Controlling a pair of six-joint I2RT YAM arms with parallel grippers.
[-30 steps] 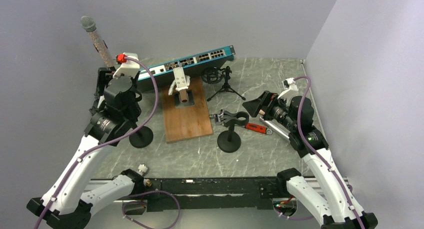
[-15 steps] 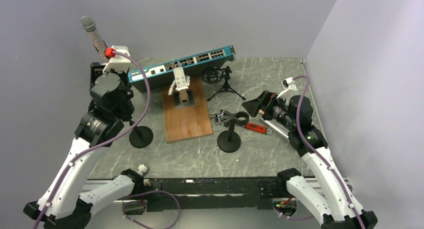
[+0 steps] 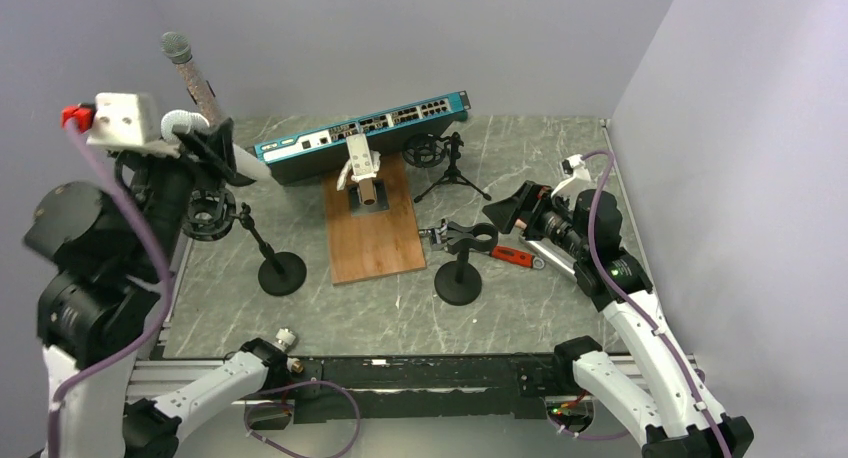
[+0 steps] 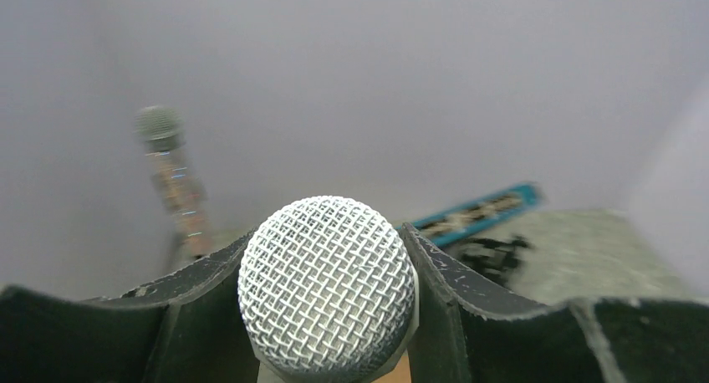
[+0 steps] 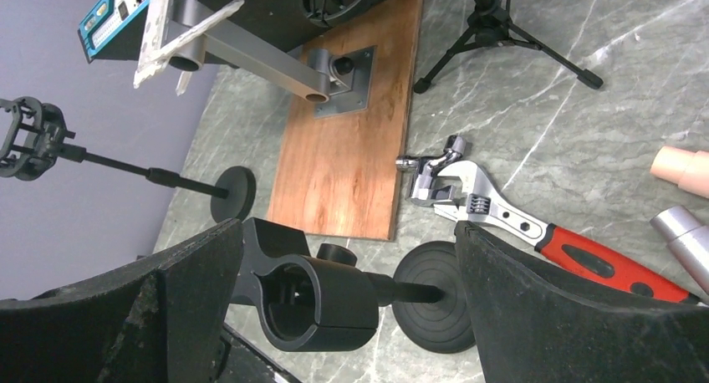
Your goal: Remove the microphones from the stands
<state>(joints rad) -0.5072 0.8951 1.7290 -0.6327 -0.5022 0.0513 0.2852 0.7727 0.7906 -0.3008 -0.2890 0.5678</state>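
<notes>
Microphone (image 4: pixel 326 287) sits clamped between your left fingers (image 4: pixel 192 316), above the ring mount (image 3: pixel 210 216) of its stand (image 3: pixel 262 246) at the surface's (image 3: pixel 560 158) left edge. A glittery second microphone (image 3: pixel 192 76) rises just behind, with a network switch (image 3: pixel 365 126) to its right. Your left arm (image 3: pixel 90 268) stands high. Your right fingers (image 5: pixel 552 316) spread wide, low over a clip stand (image 5: pixel 334 303) and wrench (image 5: pixel 510 232).

- The network switch (image 3: pixel 370 128) lies along the back of the worktop (image 3: pixel 560 158), and the board (image 3: pixel 375 240) lies just before it.
- Left of the board is the stand (image 3: pixel 282 274), its clip (image 3: pixel 210 216) raised further left.
- The microphone (image 3: pixel 180 124) is above the clip and apart from it, in the left gripper (image 3: pixel 205 143).
- Right of the board is a second stand (image 3: pixel 458 283), with the wrench (image 3: pixel 515 257) to its right and the tripod (image 3: pixel 452 178) behind.
</notes>
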